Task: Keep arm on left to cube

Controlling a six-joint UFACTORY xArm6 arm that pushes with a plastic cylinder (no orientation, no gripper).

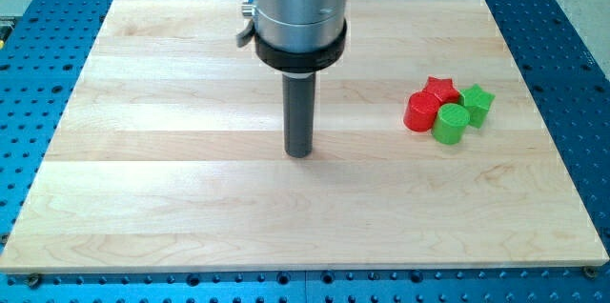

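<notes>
Upright dark rod under a silver cylindrical arm housing [299,3], my tip [299,153] near mid-view.

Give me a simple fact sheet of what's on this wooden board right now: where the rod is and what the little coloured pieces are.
board: pale wooden board on a blue perforated table
my tip: near the board's middle, touching no block
red cylinder: leftmost of the cluster
red star: at the cluster's top
green cylinder: nearest the view's bottom
green block: rightmost, shape unclear
cluster: all four packed together at the view's right
tip versus blocks: well to their left
</notes>
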